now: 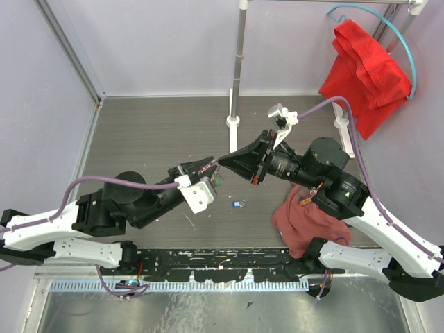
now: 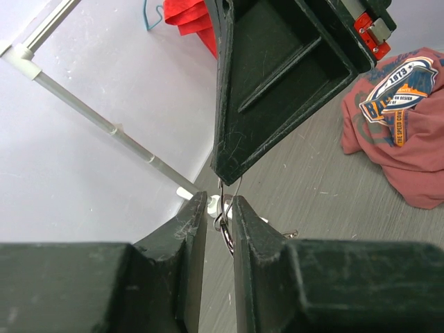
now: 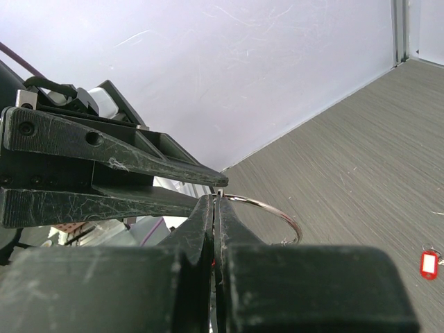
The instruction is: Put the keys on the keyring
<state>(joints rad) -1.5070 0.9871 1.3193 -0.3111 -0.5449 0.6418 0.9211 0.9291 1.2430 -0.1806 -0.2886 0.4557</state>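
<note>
The keyring (image 3: 272,207) is up off the table (image 1: 152,132), at the spot near mid-table where the two arms meet tip to tip. The right gripper (image 3: 216,200) has its fingers pressed flat together with only a hairline seam between them, and the thin wire is pinched at their very tips, its bright arc curving out to the side. The left gripper (image 2: 220,208) comes in from the opposite side, its fingers a narrow slot apart. The wire runs through that slot, but I cannot tell whether the pads actually bear on it. Its tips sit just below the tip of the right one. A blue-headed key (image 1: 239,204) lies on the table just in front of the meeting point, and a red-tagged key (image 3: 429,263) lies further off. A crumpled red-brown shirt (image 1: 305,218) sits under the right arm.
</note>
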